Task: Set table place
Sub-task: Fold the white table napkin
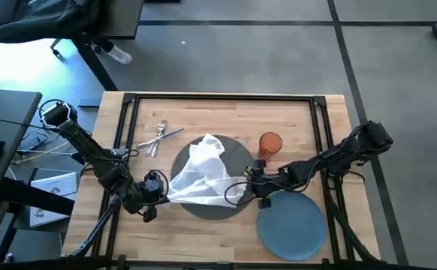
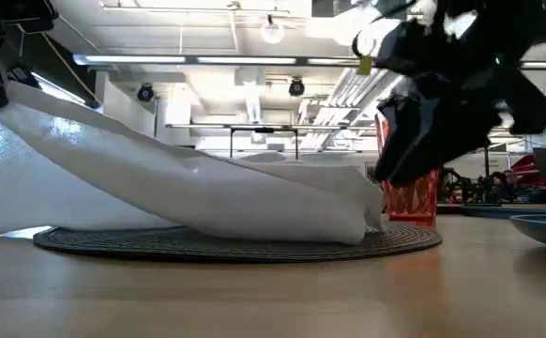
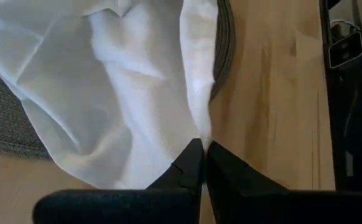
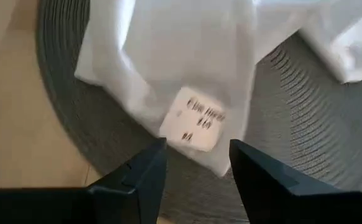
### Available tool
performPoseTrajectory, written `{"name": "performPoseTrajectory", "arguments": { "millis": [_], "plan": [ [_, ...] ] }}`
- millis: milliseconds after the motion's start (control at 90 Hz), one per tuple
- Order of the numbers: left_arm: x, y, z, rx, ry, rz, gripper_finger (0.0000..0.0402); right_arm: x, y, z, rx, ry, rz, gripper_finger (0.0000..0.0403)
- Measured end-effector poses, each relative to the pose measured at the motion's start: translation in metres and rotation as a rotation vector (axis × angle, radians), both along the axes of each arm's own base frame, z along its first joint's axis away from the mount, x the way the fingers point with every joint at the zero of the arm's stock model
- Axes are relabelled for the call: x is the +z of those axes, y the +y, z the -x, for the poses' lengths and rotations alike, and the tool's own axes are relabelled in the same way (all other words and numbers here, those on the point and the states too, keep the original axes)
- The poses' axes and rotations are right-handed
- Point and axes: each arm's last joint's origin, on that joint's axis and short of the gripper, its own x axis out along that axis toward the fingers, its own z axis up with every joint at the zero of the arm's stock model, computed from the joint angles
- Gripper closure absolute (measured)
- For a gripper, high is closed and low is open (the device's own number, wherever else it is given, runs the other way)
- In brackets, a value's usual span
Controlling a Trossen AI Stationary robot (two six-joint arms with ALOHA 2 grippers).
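The left gripper (image 3: 204,149) pinches a corner of the white napkin (image 1: 201,174), which sprawls ahead of it across the placemat (image 1: 237,159). The right gripper (image 4: 196,158) hovers open over the napkin's tagged edge. If the left pulls sideways, it could drag the placemat along the table (image 1: 226,112), or toward the orange cup (image 1: 270,144) just behind the right gripper.

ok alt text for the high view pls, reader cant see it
A crumpled white cloth napkin lies on a round dark grey woven placemat on a wooden table; the left gripper pinches its edge while the open right gripper hovers opposite. Nearby: forks, an orange cup, a blue plate.
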Motion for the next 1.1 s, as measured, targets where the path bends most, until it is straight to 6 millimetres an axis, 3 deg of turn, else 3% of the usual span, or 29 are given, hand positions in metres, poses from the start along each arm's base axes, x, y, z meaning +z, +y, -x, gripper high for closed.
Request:
{"name": "performPoseTrajectory", "arguments": {
  "millis": [189, 533, 689, 833, 967, 1100],
  "plan": [
    [0.001, 0.000, -0.001, 0.006, -0.010, 0.001, 0.0401, -0.009, -0.015, 0.002, -0.134, -0.024, -0.035, 0.0242],
    [0.001, 0.000, -0.001, 0.007, -0.016, 0.004, 0.0401, -0.034, -0.025, -0.019, -0.144, 0.040, -0.132, 0.0244],
    [0.001, 0.000, -0.001, 0.008, -0.017, 0.001, 0.0401, -0.030, -0.024, -0.025, -0.140, 0.046, -0.131, 0.0293],
    [0.001, 0.000, -0.001, 0.007, -0.014, 0.000, 0.0401, -0.012, -0.023, -0.026, -0.136, 0.090, -0.115, 0.0387],
    [0.005, -0.001, -0.001, -0.003, -0.016, 0.005, 0.0402, 0.023, -0.018, -0.027, -0.145, 0.122, -0.078, 0.0398],
    [0.029, -0.003, -0.004, -0.034, -0.080, -0.017, 0.0402, 0.075, -0.014, -0.027, -0.147, 0.094, -0.070, 0.0401]
  ]
}}
